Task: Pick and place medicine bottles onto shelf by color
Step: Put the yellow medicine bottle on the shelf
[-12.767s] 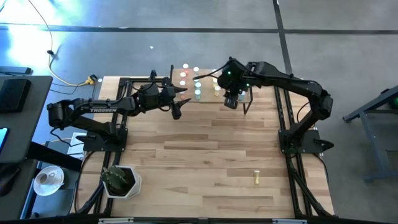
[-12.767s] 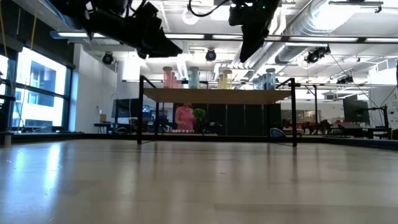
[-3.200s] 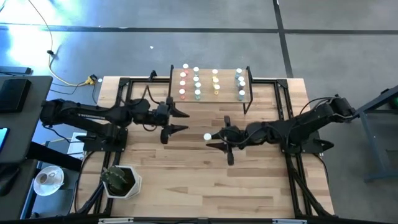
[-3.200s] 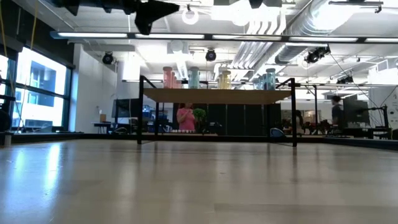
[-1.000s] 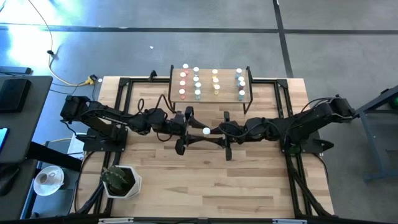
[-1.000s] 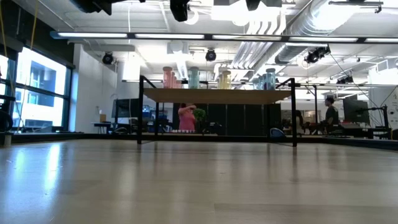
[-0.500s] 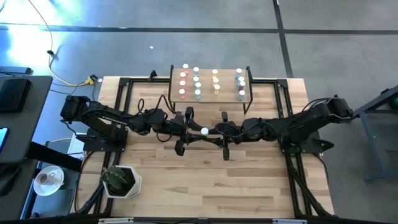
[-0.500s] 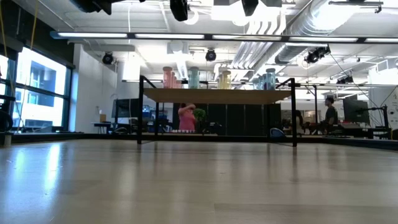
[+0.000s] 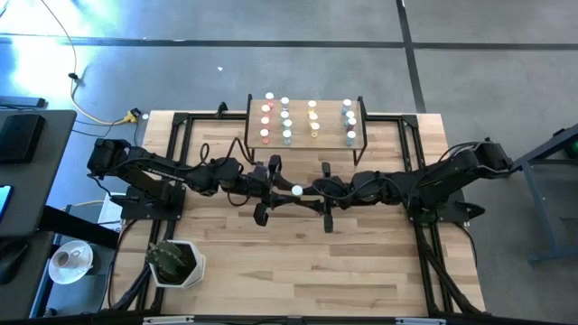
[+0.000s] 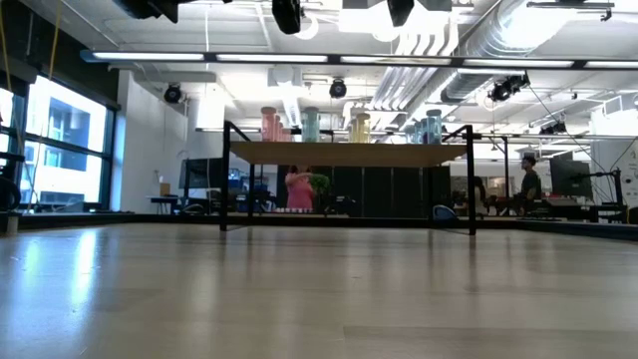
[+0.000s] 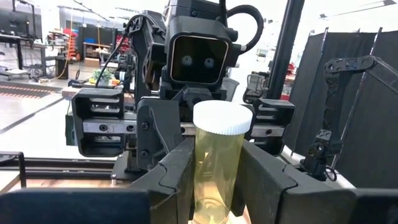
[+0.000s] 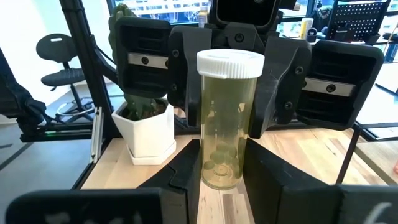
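both arms are stretched out high over the middle of the desk [image 9: 271,262], meeting nose to nose just in front of the shelf [image 9: 304,140]. between them is one yellow bottle [image 9: 296,190] with a white cap, held upright in the air.

in the left wrist view the yellow bottle [image 11: 219,163] sits between the left hand [image 11: 217,180] fingers, which press on both of its sides, so that hand looks clamped on it. the right wrist view shows the same bottle [image 12: 227,121] standing between the right hand [image 12: 222,177] fingers, and they look tight against the lower part of its body too. so both hands seem to be on the bottle at once. you can see a few pills lying at the bottom through the clear yellow wall.

from above, the left hand [image 9: 271,189] comes in from the left side and the right hand [image 9: 321,193] from the right, with the white cap showing as a bright dot between them.

the shelf stands at the far edge of the desk, with rows of other bottles [image 9: 286,118] on top, pinkish ones at the left, then greenish, yellow, and blue-grey at the right. the low view shows them standing up on the board [image 10: 344,154].

a plant pot [image 9: 177,262] sits near the front left corner of the desk, well away from the hands.
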You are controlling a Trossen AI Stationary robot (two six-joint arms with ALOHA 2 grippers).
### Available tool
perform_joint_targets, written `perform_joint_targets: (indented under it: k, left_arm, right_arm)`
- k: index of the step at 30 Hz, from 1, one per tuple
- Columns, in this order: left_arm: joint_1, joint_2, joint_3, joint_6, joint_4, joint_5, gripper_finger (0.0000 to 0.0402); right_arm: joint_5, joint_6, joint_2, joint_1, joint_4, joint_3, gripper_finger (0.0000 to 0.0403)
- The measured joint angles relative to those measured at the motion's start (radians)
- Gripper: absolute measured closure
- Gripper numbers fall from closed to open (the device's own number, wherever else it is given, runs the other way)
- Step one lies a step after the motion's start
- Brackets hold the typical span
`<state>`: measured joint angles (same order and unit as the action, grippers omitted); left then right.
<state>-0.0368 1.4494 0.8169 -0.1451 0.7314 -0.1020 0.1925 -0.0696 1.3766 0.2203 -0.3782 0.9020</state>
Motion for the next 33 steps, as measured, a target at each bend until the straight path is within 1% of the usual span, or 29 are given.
perform_joint_targets:
  k: [9,17,21,24,33]
  left_arm:
    - [0.000,0.000,0.000,-0.004,-0.006,0.013,0.0297]
    - [0.001,0.001,0.000,0.003,-0.013,0.016,0.0256]
    - [0.000,0.001,0.000,-0.005,-0.013,0.019,0.0249]
    - [0.000,0.001,0.000,0.006,-0.013,0.018,0.0259]
    - [0.000,0.001,-0.001,0.021,-0.017,0.019,0.0312]
  right_arm:
    - [-0.004,0.000,0.000,0.000,-0.001,0.000,0.0318]
    - [-0.004,0.000,0.000,0.000,-0.008,0.000,0.0318]
    - [-0.005,0.000,0.000,0.000,-0.007,0.000,0.0318]
    - [-0.009,0.000,0.000,0.000,-0.007,0.000,0.0318]
    - [-0.012,0.000,0.000,0.000,-0.007,0.000,0.0315]
